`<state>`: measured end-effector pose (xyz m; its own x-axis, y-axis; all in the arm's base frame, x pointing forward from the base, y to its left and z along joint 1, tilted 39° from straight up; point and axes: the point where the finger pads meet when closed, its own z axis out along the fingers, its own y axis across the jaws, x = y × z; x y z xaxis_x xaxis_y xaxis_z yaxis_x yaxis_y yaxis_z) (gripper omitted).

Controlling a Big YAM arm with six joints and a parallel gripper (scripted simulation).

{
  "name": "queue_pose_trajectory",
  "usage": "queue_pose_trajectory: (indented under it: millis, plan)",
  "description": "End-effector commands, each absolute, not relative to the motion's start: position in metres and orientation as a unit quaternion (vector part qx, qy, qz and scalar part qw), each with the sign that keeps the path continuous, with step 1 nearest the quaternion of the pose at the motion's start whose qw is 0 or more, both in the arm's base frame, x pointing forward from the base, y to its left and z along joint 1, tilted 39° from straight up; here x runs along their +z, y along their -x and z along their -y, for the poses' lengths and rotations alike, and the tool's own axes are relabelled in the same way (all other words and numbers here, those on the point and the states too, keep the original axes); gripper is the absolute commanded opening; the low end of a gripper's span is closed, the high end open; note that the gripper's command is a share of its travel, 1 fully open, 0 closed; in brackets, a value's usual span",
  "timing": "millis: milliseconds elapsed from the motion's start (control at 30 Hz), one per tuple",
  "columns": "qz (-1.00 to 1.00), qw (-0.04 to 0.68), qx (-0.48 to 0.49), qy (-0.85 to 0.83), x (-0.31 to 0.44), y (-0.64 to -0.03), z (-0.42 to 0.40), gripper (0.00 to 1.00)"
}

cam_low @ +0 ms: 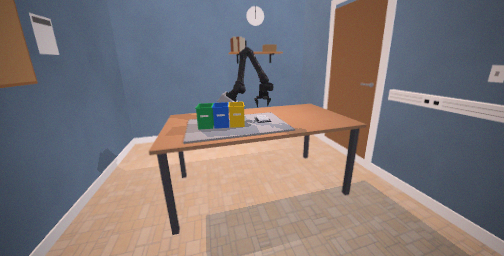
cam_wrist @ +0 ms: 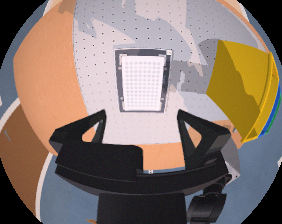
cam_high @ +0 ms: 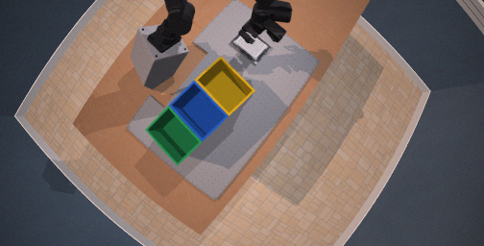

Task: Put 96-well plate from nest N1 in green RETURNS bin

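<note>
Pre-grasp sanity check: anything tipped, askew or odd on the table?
Nothing stands out. Green, blue and yellow bins stand upright in a row; the 96-well plate lies flat below the open tool.

Evenly lit and fairly bright, no glare. Soft, broad shadows of the arm across the grey mat [cam_high: 269,117], darker patches beside the 3 bins and under the table [cam_low: 320,114] on the floor. Slightly soft and low in detail throughout; small labels unreadable. Strong fisheye bending in the wrist view, round frame with black corners, edges stretched and curved. Mild barrel curve at the top view's borders.
</note>
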<state>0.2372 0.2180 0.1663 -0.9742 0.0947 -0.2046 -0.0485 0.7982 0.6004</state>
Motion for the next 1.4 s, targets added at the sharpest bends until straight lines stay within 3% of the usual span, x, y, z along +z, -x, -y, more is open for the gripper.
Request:
queue_pose_trajectory:
  millis: [0, 1367]
  plan:
    - [-0.942, 0.105, 0.317, -0.019, 0.158, -0.238, -0.224, 1.00]
    - [-0.943, 0.105, 0.317, -0.019, 0.109, -0.250, -0.260, 1.00]
